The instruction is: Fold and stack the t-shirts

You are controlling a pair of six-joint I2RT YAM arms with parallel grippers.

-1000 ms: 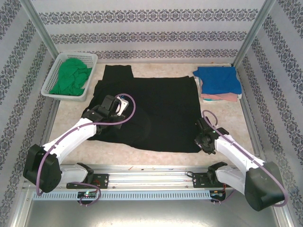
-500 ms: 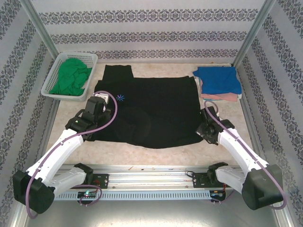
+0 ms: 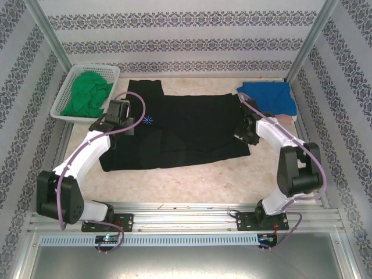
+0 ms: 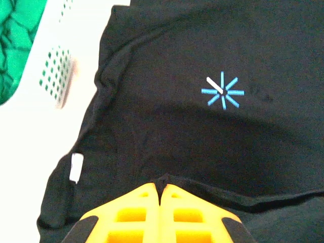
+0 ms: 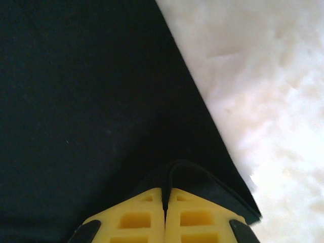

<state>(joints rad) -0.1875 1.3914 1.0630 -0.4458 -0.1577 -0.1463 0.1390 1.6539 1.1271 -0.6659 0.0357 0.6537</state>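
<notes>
Black tee (image 3: 186,136) lies spread mid-table (image 3: 192,180), long axis running left to right, with one part sticking out toward the far edge on the left side. Its blue chest mark (image 3: 148,121) faces up, left of centre.

My left gripper (image 3: 129,123) is at the tee's left side, just beside the mark. The wrist view shows it (image 4: 161,185) clamped shut with a black hem edge pinched between the pads and the mark (image 4: 223,92) ahead of the fingers. My right gripper (image 3: 244,132) is at the tee's right edge. Its wrist view shows it (image 5: 166,195) also clenched, a small loop of black cloth caught at the tips and bare table off to the side.

So the tee spans between my two grips, one arm per side, neither nearer than the other. The uncovered body lies toward the far edge from both. I judge this to be a lengthwise fold in progress, with the hem to be laid down evenly.

Blue tee (image 3: 267,97) sits folded on the pink tee (image 3: 283,119) at the far right corner, just beside my right gripper, so there's a snag risk there. The basket (image 3: 64,104) with the green tee (image 3: 87,96) is at the far left corner, near my left gripper.
</notes>
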